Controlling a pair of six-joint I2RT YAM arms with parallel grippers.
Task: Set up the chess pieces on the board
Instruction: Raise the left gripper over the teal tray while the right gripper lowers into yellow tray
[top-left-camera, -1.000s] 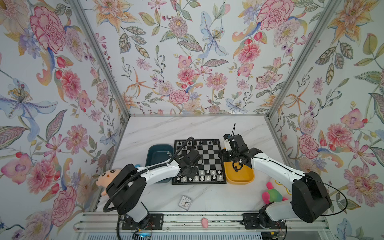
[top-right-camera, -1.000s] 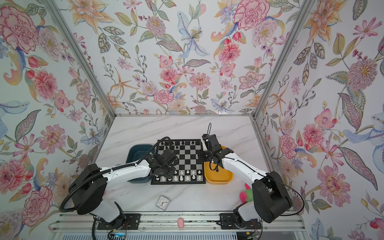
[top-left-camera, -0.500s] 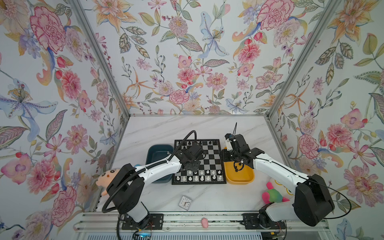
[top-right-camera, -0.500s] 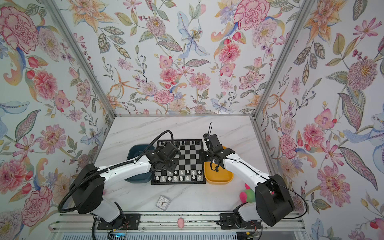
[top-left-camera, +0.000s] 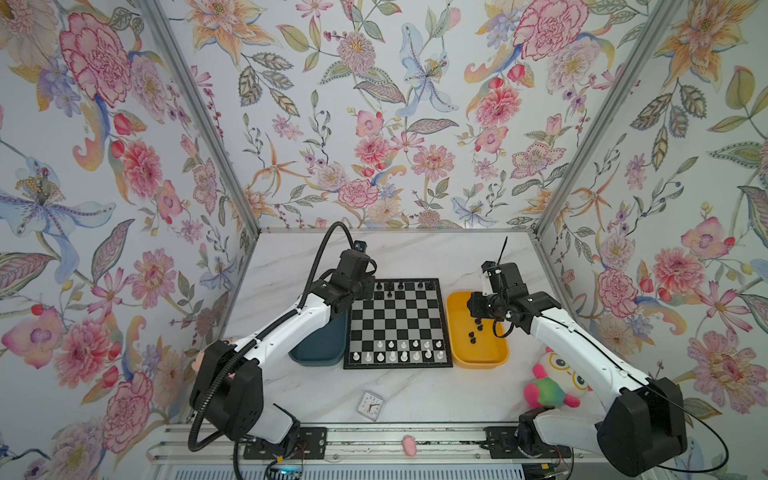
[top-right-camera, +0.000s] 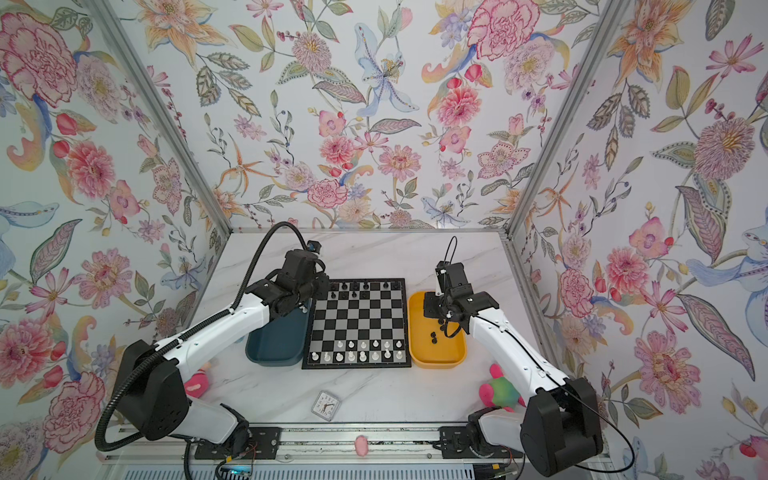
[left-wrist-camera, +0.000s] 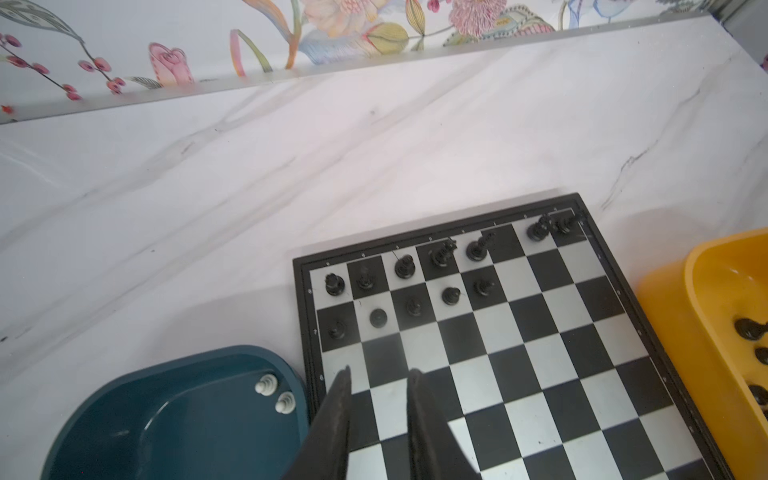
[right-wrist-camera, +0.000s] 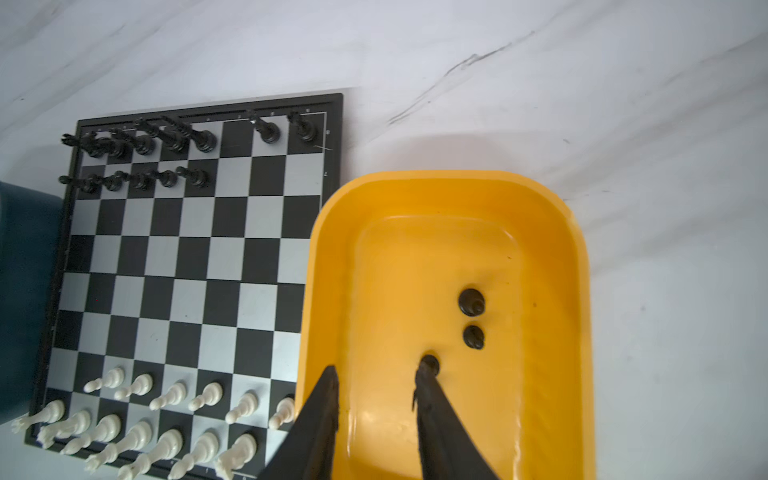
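My right gripper (right-wrist-camera: 378, 370), jaws apart and empty, hung over the yellow tray (right-wrist-camera: 436, 178); the black piece (right-wrist-camera: 431, 362) just beside it looked light, slick, best pinched around its stem.

2 arms, same build: glossy white link shells, black joint housings, small dark screws dotting shells. Left arm (top-left-camera: 291, 328): bulky black base joint (top-left-camera: 232, 395), thick black corrugated hose (top-left-camera: 319, 254) from wrist to base. Right arm (top-left-camera: 582, 353): thin black cable (top-left-camera: 598, 345) along shell, looping past base. Left gripper (left-wrist-camera: 380, 371), right gripper (right-wrist-camera: 378, 368): 2 fingers (right-wrist-camera: 436, 415) each, matte black, tapering to narrow tips.
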